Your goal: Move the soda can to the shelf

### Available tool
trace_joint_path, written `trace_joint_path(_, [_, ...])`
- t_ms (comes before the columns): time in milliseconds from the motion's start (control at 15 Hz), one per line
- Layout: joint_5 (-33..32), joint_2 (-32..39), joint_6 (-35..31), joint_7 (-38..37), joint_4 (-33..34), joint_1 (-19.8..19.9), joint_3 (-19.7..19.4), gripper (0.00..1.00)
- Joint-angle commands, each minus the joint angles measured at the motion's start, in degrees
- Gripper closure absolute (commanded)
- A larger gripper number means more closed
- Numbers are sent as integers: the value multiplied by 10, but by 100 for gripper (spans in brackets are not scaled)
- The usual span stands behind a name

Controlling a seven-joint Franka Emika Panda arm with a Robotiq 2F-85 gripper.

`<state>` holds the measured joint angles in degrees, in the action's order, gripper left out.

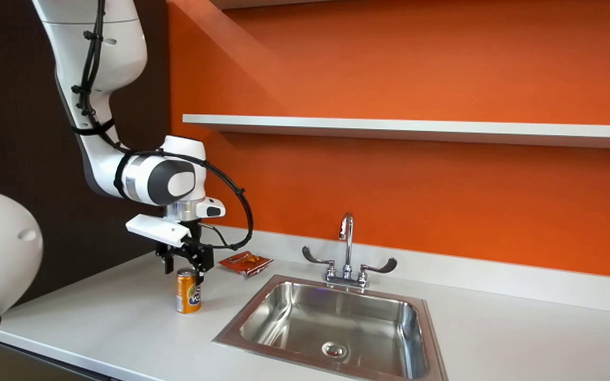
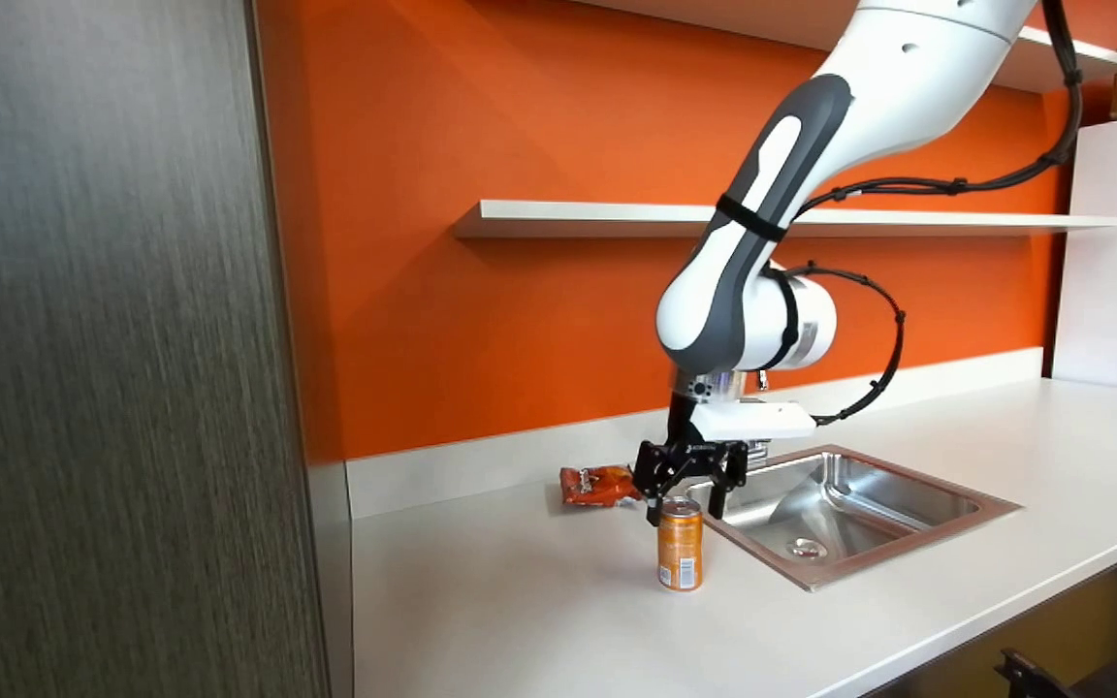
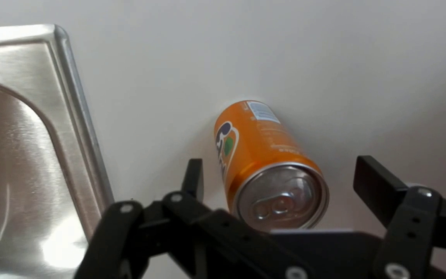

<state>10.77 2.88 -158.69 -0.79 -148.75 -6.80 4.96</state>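
The orange soda can stands upright on the white countertop; it also shows in an exterior view and in the wrist view. My gripper is open above and around the can's top, fingers pointing down, also seen in an exterior view. In the wrist view, the open jaws have the can's silvery lid between them, with a gap on each side. The white shelf runs along the orange wall, well above the gripper; the arm crosses part of it in an exterior view.
A steel sink is set into the counter beside the can; its rim shows in the wrist view. A faucet with two handles stands behind it. A red-orange packet lies near the wall. A dark panel bounds the counter.
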Motion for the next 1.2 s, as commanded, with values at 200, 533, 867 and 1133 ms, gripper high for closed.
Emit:
trace_joint_path(200, [12,18,-53,-2,-1,4,12,0])
trace_joint_path(533, [-3,34,-72,-16,0,4,9,0])
trace_joint_path(867, [-6,44,-82,-21,1,5,8,0])
trace_joint_path(1133, [2,50,-87,-16,4,7,11,35])
